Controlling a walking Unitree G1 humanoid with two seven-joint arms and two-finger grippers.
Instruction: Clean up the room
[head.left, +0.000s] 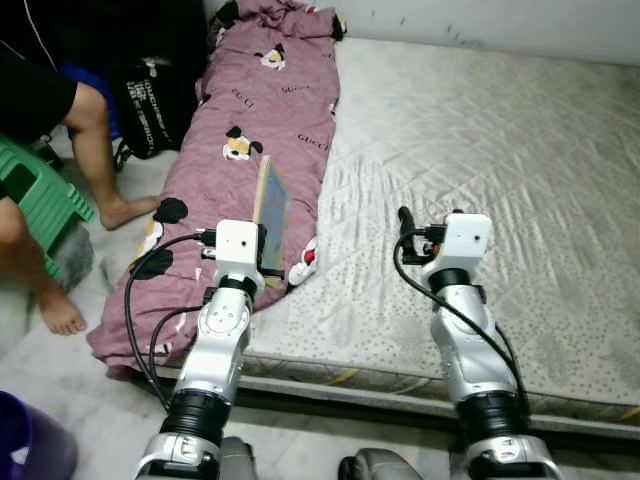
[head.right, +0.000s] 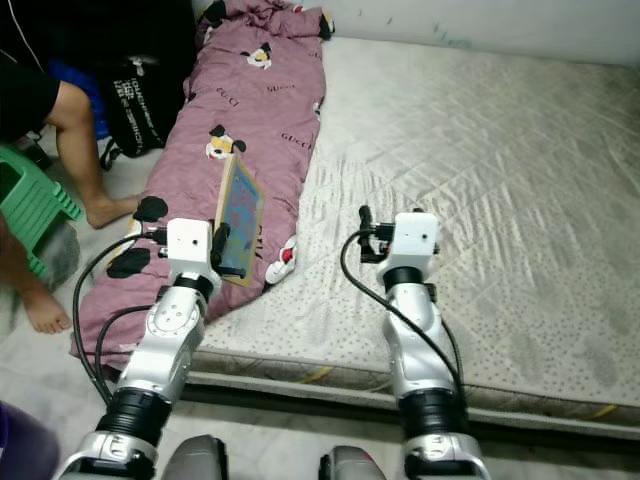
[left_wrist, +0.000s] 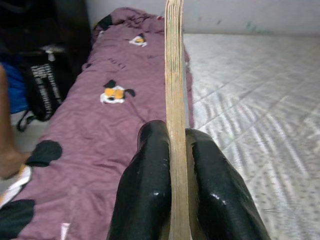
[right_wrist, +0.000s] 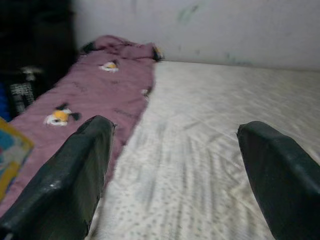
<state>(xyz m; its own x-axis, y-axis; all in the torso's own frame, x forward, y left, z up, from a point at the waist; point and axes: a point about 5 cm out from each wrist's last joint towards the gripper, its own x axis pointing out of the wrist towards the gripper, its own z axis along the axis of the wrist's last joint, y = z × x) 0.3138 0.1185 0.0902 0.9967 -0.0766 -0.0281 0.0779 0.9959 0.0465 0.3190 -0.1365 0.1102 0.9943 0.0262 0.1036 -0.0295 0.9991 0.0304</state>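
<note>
The left gripper (left_wrist: 175, 200) is clamped on a thin book (head.left: 271, 196), held upright on edge above the purple blanket (head.left: 260, 120) that runs along the mattress's (head.left: 480, 180) left edge. The right gripper (right_wrist: 180, 170) hovers over the bare mattress near its front edge, fingers spread wide. A person's legs (head.left: 95, 160), a green stool (head.left: 30, 190) and a black bag (head.left: 150, 100) are on the floor beside the blanket.

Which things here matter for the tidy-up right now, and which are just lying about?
In play:
- thin book, upright in the left hand
- purple blanket beneath it
- right hand, open over the mattress

Just there:
- black bag
- green stool
- seated person
</note>
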